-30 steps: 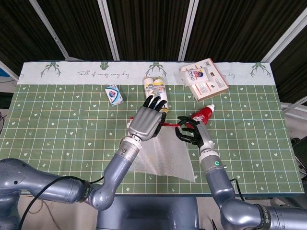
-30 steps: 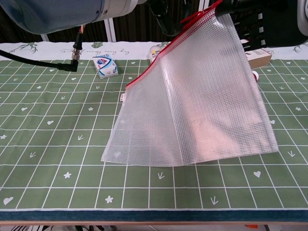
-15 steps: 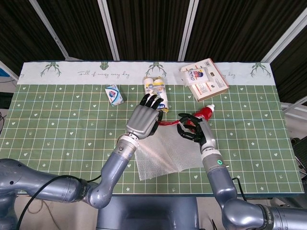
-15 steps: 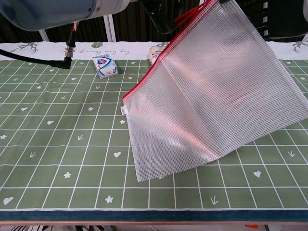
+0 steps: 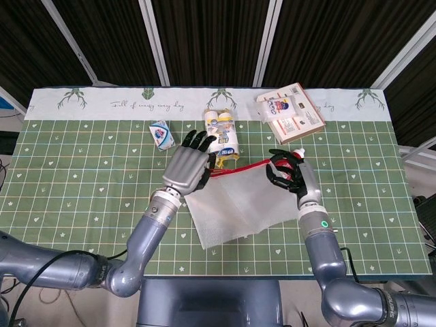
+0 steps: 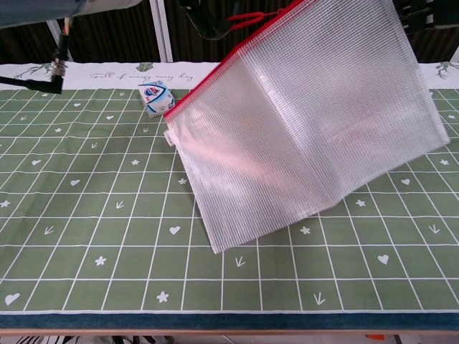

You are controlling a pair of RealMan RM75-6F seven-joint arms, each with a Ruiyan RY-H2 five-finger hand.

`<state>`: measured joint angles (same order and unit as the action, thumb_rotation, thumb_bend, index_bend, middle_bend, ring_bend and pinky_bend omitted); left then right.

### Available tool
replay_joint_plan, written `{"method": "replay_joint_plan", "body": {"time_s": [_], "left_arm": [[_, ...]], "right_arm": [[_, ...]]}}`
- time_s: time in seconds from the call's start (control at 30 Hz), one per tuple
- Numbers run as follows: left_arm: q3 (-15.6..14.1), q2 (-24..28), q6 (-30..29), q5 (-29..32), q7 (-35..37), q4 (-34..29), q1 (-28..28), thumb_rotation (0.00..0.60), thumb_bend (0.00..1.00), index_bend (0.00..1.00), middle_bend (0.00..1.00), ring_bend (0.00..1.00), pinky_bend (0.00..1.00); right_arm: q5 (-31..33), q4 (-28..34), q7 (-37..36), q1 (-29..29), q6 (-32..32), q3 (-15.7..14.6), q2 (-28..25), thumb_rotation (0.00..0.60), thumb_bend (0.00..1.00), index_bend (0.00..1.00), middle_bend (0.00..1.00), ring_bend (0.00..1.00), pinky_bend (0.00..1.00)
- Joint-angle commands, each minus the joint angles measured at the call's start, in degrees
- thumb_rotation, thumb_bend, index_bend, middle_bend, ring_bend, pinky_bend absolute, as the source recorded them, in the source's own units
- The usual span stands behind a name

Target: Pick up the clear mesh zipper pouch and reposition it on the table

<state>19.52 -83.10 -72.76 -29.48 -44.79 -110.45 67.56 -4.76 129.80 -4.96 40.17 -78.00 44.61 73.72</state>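
Above the middle of the table (image 5: 82,177) we held the pouch (image 5: 238,201) clear of the green cloth, its red zipper edge (image 5: 238,168) stretched between our two hands. Our left hand (image 5: 185,168) was at the left end of that edge, its back toward the head camera and its dark fingers (image 5: 197,142) pointing to the far side; we could not tell from either view whether it was actually pinching the pouch or only resting against it. Our right hand (image 5: 286,170) had its fingers curled around the right end of the zipper and gripped it there. From the chest camera the pouch (image 6: 301,129) hung tilted, the red edge (image 6: 208,79) high at the top and sloping down to the left, with the mesh sheet falling toward the near side and its lowest corner hovering over the cloth. Beyond our left hand, on the far side, lay a yellow and white pack (image 5: 221,126), and left of that a small blue and white box (image 5: 161,133). Further right on the far side lay a flat printed carton (image 5: 293,113). Just behind our right hand a red tube with a white cap (image 5: 297,154) showed partly.
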Motion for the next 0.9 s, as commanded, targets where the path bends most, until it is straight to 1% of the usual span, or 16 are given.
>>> {"method": "replay_joint_plan", "body": {"time_s": [0.03, 0.27, 0.4, 0.63, 0.77, 0.9], "left_arm": [[-0.93, 2.11, 0.22, -1.39, 1.20, -1.71, -1.62, 0.600, 0.50, 0.58, 0.12, 0.00, 0.00], [-2.71, 6.72, 0.44, -4.39, 4.06, -5.36, -5.22, 0.600, 0.50, 0.58, 0.12, 0.00, 0.00], [-4.29, 10.46, 0.66, -7.07, 6.40, -7.77, -8.16, 0.600, 0.50, 0.58, 0.12, 0.00, 0.00], [-5.38, 13.55, 1.49, -9.66, 8.85, -8.67, -10.58, 0.600, 0.50, 0.58, 0.12, 0.00, 0.00], [-6.80, 15.85, 1.86, -10.90, 11.09, -8.59, -13.13, 0.600, 0.50, 0.58, 0.12, 0.00, 0.00], [-7.43, 16.86, 2.57, -12.21, 12.81, -8.25, -14.55, 0.600, 0.49, 0.58, 0.12, 0.00, 0.00]], "right_arm": [[0.22, -0.28, 0.13, -0.42, 0.49, 0.33, -0.87, 0.600, 0.53, 0.64, 0.26, 0.00, 0.23], [0.14, -0.73, 0.05, -1.44, 1.58, 0.39, -2.79, 0.600, 0.53, 0.64, 0.26, 0.00, 0.23], [-0.36, -0.75, -0.03, -2.03, 1.88, -0.05, -3.70, 0.600, 0.53, 0.64, 0.26, 0.00, 0.23], [-0.70, -0.70, -0.44, -2.61, 1.94, -0.22, -4.70, 0.600, 0.53, 0.64, 0.26, 0.00, 0.23], [-0.71, -0.85, -0.58, -2.97, 2.08, -0.09, -5.73, 0.600, 0.53, 0.64, 0.26, 0.00, 0.23], [-0.64, -0.87, -0.83, -3.10, 2.44, -0.10, -6.29, 0.600, 0.53, 0.64, 0.26, 0.00, 0.23]]}}
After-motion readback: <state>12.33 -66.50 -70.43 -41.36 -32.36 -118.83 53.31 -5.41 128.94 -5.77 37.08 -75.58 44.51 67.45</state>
